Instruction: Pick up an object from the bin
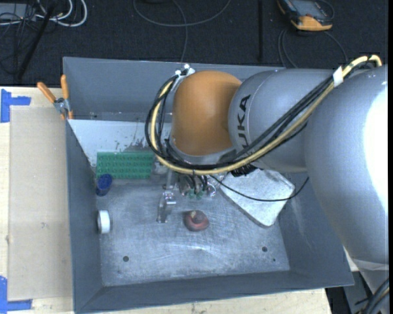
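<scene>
Camera view looks down into the bin (183,267), where my gripper (182,199) hangs low over the middle of the floor, tucked under my orange wrist cover (206,113). I cannot tell how far open it stands, because the cover and cables hide most of it. I see nothing held in it.

The nearest thing is a small reddish-brown round piece (196,221), perhaps a cap or a disc, lying on the floor just beside the gripper, toward the near wall. A flat pale pad (262,198) lies to the right, partly under my arm. Well off to the left sit a green block (124,165), a blue cap (103,185) beside it, and a white ring (103,222).

I judge this step to be the approach, with no grasp made yet. The next move calls for centring over the round piece, dropping to the floor and closing on its low rim without pushing it away.
</scene>
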